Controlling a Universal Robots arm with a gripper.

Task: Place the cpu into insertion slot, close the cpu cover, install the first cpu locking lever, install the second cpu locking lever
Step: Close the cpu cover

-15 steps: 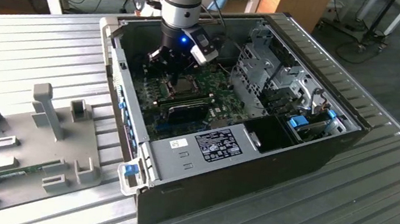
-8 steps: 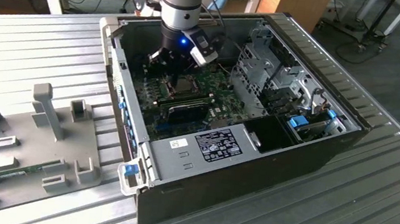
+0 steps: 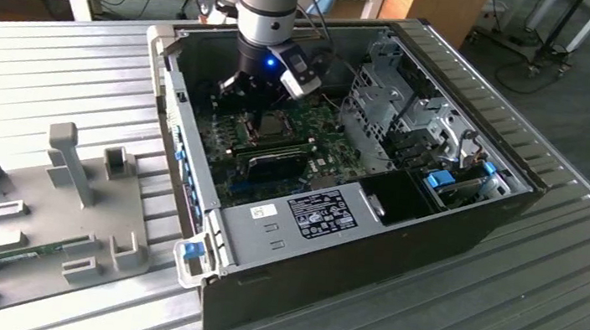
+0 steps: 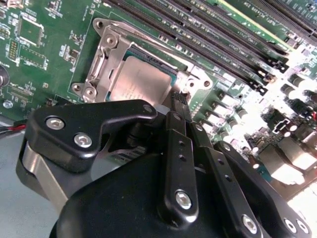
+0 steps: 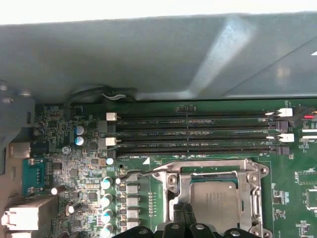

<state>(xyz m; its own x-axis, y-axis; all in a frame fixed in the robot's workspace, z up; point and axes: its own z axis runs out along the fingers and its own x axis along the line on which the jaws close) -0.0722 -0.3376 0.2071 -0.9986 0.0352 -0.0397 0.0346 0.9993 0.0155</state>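
The cpu (image 4: 136, 82) (image 5: 214, 198) lies flat in the insertion slot (image 3: 274, 125) on the green board inside the open computer case. The cpu cover (image 4: 101, 67) (image 5: 255, 193) is down around it, and the chip's silver top shows through its window. My gripper (image 4: 179, 99) (image 5: 182, 210) (image 3: 254, 84) hangs just over one edge of the cover. Its black fingers (image 4: 176, 148) are shut together with nothing between them, and their tips are at the frame's rim. A thin wire lever (image 5: 136, 174) runs beside the socket.
Long black memory slots (image 5: 193, 134) (image 4: 198, 44) run alongside the socket. The grey case wall (image 5: 148, 54) rises close behind them. A metal drive cage (image 3: 413, 120) fills the exterior view's right of the case. A grey fixture plate (image 3: 54, 203) lies on the ribbed table.
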